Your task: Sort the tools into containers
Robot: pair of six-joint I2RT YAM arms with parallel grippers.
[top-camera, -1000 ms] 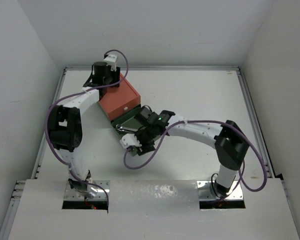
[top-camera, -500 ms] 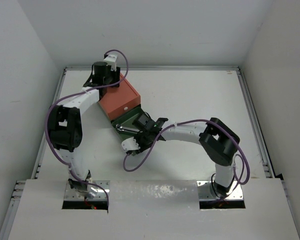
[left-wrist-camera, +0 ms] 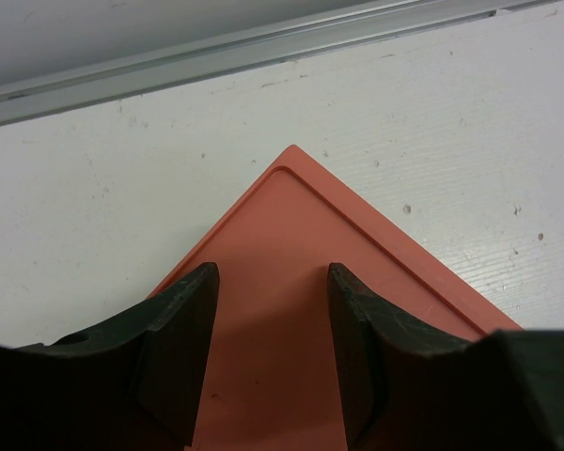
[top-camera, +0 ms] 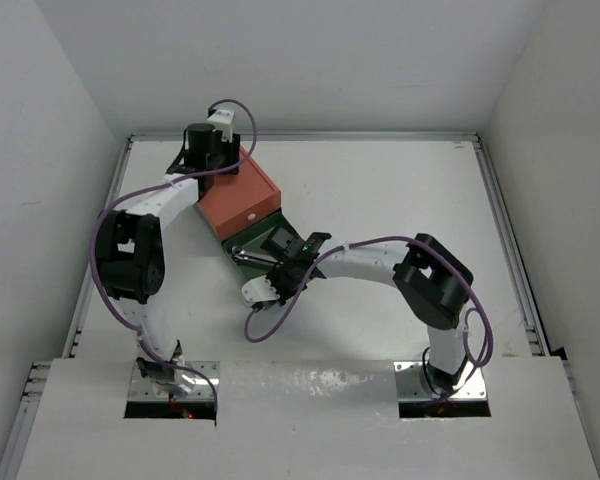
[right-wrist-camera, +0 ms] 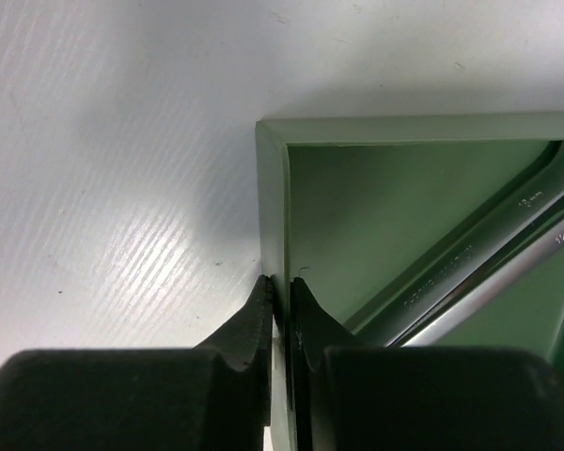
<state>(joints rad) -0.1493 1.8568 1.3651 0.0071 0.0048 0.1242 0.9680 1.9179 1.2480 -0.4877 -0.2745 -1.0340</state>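
Note:
The orange-red box (top-camera: 242,195) stands at the back left, and the dark green drawer (top-camera: 256,244) is pulled out from under it. In the right wrist view two silver wrenches (right-wrist-camera: 479,272) lie inside the green drawer (right-wrist-camera: 385,216). My right gripper (right-wrist-camera: 284,291) is shut on the drawer's front wall (right-wrist-camera: 273,188), one finger on each side. From above, the right gripper (top-camera: 278,262) sits at the drawer's near edge. My left gripper (left-wrist-camera: 273,282) rests over the orange-red top (left-wrist-camera: 291,216), open, with nothing between its fingers. The orange-red drawer's white knob (top-camera: 248,218) faces the right arm. No hex keys show.
A metal rail (left-wrist-camera: 263,47) runs along the table's far edge just behind the box. The white table (top-camera: 400,200) stretches to the right of the box. A purple cable (top-camera: 280,320) loops down from the right wrist toward the near edge.
My right gripper has moved left and down onto the green drawer's front wall and closed on it. The left arm has not moved.

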